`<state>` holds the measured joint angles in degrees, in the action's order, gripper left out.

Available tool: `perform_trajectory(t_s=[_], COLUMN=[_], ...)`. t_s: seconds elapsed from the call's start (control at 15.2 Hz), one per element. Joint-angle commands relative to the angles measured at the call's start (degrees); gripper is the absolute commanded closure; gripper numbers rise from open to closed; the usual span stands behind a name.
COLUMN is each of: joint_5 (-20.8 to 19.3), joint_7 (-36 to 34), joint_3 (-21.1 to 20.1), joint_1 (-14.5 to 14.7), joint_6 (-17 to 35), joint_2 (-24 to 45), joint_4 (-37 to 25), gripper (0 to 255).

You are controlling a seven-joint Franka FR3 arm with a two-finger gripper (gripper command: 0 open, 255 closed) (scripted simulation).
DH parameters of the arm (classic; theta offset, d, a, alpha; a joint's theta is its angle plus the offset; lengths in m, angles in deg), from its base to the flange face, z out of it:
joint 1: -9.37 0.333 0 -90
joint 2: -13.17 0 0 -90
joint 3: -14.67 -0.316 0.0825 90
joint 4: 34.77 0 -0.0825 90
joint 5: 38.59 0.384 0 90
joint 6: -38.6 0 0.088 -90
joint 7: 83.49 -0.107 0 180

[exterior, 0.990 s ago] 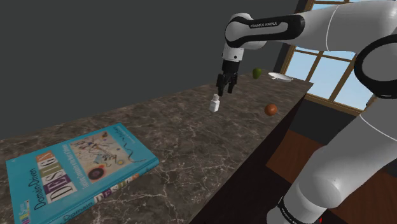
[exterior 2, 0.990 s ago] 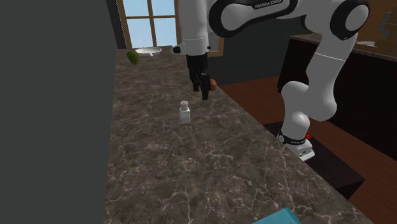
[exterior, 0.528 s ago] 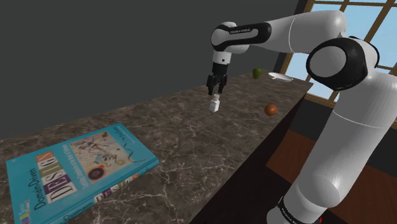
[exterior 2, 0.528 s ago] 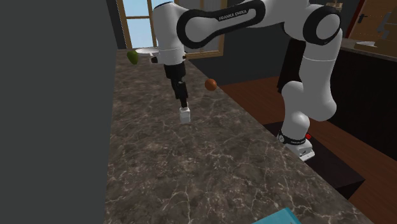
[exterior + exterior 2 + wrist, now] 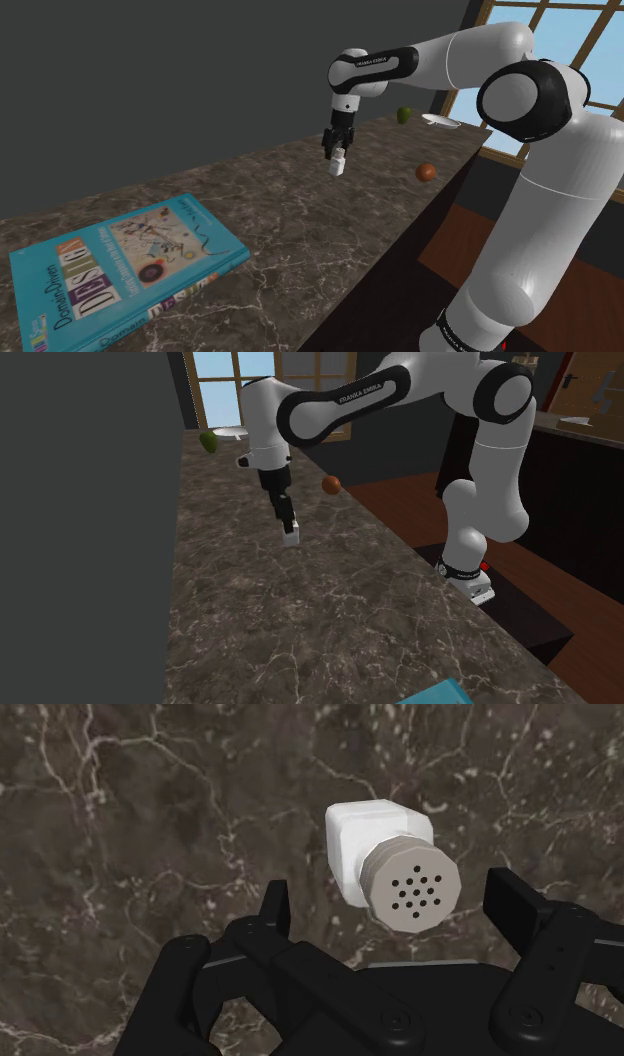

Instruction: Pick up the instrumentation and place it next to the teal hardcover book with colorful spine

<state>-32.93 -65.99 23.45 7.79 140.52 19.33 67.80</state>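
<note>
Now, white shaker (image 5: 385, 864) between parted jaws

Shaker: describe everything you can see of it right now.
The shaker is a small, plain white bottle with a squarish body and a round grey cap pierced by a cluster of dark holes. It stands upright on the dark, pale-veined counter. The open gripper hangs just above it, one finger on each side of the cap, and neither finger touches it.
</note>
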Motion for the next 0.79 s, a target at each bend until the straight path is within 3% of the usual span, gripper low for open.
perform_trajectory(t_s=[0.0,0.4,0.46,0.73], joint_5=[0.01,0.01,0.01,0.01], joint_7=[-0.02,-0.03,-0.03,-0.02], joint_3=[-0.03,-0.03,-0.03,-0.02], joint_1=[0.03,0.03,0.03,0.03], joint_6=[0.38,0.37,0.37,0.36], joint_2=[-0.04,-0.04,-0.04,-0.04], joint_4=[0.39,0.38,0.38,0.37], gripper=[0,0,255,255])
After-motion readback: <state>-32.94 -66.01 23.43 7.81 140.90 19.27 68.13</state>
